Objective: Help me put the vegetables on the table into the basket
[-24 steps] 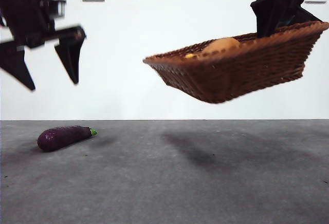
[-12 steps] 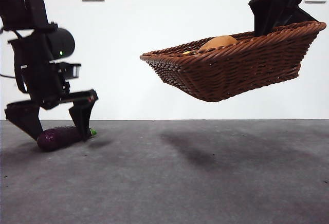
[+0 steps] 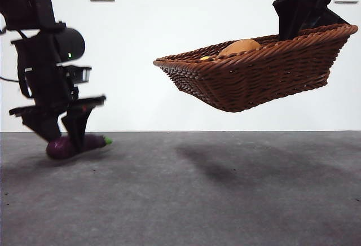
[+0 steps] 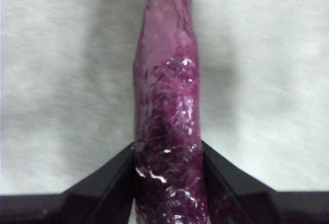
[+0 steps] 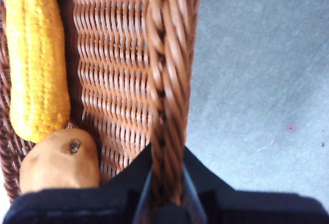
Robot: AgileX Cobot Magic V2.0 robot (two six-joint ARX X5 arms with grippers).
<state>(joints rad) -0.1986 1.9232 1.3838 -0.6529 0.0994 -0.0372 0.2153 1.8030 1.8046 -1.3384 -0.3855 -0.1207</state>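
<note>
Front view: left gripper (image 3: 61,139) down, clamping eggplant (image 3: 76,145) on table (image 3: 225,201)

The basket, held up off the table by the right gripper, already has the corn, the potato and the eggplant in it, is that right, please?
Not quite. The basket, held by the right gripper, has only the corn and potato in it. The left wrist view shows the eggplant outside it, clamped in the left gripper down at the table.

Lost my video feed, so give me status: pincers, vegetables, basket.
Left pincer shut on eggplant at table. Right pincer holds basket aloft by rim; corn, potato inside. Path clear.
</note>
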